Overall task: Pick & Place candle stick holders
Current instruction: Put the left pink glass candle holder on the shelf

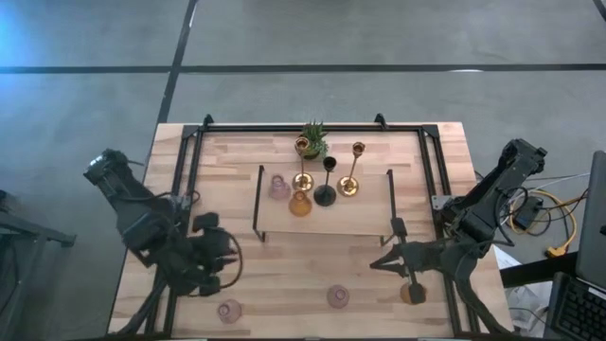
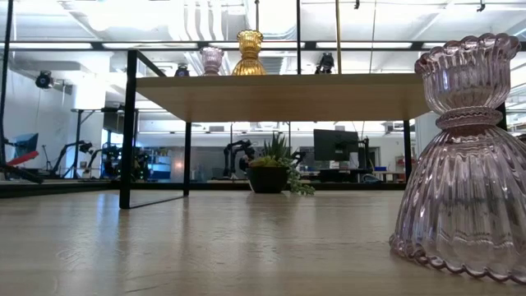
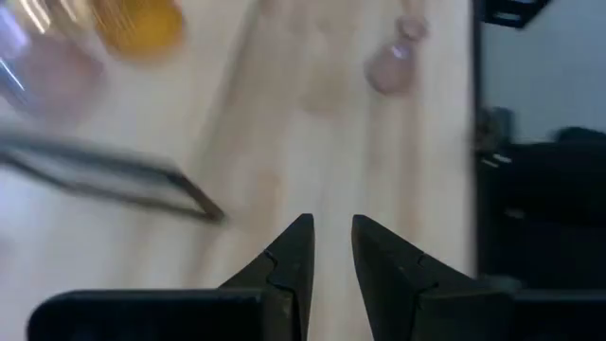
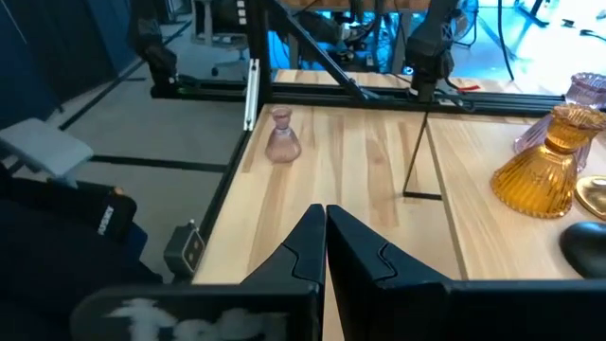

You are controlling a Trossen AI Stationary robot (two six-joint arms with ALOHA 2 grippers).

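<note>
The left gripper (image 1: 232, 262), fingers slightly spread and empty, hovers near a pink holder (image 1: 229, 310); next it must descend around it. Right fingers (image 4: 327, 242) are pressed together.

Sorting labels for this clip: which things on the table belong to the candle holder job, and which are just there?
Job:
gold holders
black holder
pink glass holders
amber glass holders
raised shelf

Just there:
potted plant
</note>
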